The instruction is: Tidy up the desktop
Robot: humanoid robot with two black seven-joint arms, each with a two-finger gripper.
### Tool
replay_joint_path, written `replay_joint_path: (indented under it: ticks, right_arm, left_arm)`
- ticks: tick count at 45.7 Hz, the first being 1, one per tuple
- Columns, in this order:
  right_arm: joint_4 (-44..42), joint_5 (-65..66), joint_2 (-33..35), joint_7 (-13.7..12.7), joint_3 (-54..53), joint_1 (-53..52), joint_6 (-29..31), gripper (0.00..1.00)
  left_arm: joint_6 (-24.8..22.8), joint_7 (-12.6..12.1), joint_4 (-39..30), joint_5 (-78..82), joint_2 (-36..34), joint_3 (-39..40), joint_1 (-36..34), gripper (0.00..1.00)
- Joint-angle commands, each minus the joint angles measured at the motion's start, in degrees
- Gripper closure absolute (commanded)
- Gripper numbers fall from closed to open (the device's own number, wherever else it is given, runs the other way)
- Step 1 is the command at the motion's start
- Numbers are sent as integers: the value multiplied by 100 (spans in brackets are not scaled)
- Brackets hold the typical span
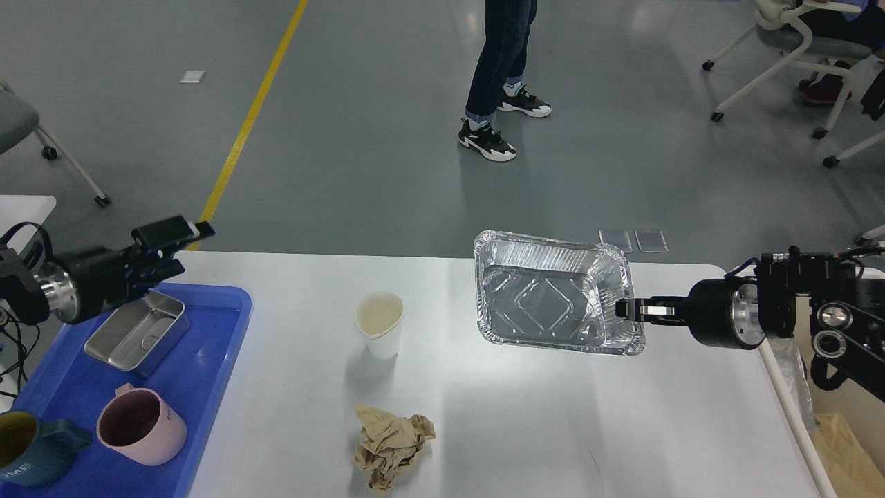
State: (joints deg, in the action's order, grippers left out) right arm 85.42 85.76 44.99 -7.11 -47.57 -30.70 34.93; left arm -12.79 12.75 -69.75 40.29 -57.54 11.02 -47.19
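**Foil pan held above the white surface**

The white surface (525, 429), a wide rectangle with rounded corners, fills the lower half of the view; its long axis runs left to right, and its far edge faces the grey floor.

One blue tray (207, 360) lies on the surface's left end, long axis running away from the robot. In it are three things: one steel box (137, 332) at the far end, one pink mug (142, 425) nearer, and one dark teal mug (31, 449) at the lower left corner, partly cut off by the view's edge.

One foil pan (553, 294) is lifted clear of the surface, tilted so that its open side shows, its long axis left to right. The right tool (626, 309) is clenched on the pan's right rim.

One crumpled ball of brown paper (390, 446) lies near the front edge. One white paper cup (379, 325) stands upright behind it, between tray and pan, apart from both.

The left tool (173, 238) hangs over the tray's far corner, above the steel box, touching nothing; its fingers are spread wide.
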Motion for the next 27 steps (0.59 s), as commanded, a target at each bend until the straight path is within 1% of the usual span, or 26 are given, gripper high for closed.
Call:
replay_joint_path:
  ticks: [1,4,5,6,12,14,15,17,19,22,24,25,27]
  right_arm:
    - [1,-24,-8,0,-129,2,5,100]
    - [1,-33,1,8,-182,2,5,100]
    - [1,-33,19,8,-226,11,5,100]
    - [1,-33,19,8,-235,11,5,100]
    - [1,-165,36,8,-261,20,5,100]
    - [1,-200,36,8,-279,20,-4,100]
    - [1,-200,36,17,-288,20,-4,100]
    - [1,-209,36,17,-323,20,-4,100]
    - [1,-209,45,35,-358,20,-4,100]
    - [1,-209,80,52,-393,20,-4,100]
    - [-7,-209,80,61,-402,20,-4,100]
    - [-8,-209,72,61,-393,20,-4,100]
    - [1,-209,71,61,-393,20,-4,100]
  left_arm:
    - [-30,-44,-978,488,-845,-653,-9,3]
    - [-65,-44,-1452,637,-1399,-759,-18,3]
    - [-153,-44,-1767,795,-1853,-768,-18,3]
    - [-232,-44,-1892,866,-2040,-760,-18,3]
    - [-934,-53,-2446,1226,-3113,-707,-53,3]
    - [-1128,-123,-2648,1244,-3464,-707,-62,3]
    - [-1225,-202,-2719,1244,-3640,-698,-70,3]
    - [-1436,-386,-2772,1244,-4018,-646,-149,3]
    - [-1707,-492,-2772,1244,-4317,-523,-298,3]
    - [-2366,-528,-2728,1244,-4617,-286,-579,3]
    - [-2788,-536,-2667,1244,-4696,-136,-790,3]
    - [-3086,-589,-2632,1244,-4705,12,-1026,3]
    - [-3238,-615,-2614,1253,-4644,119,-1256,3]
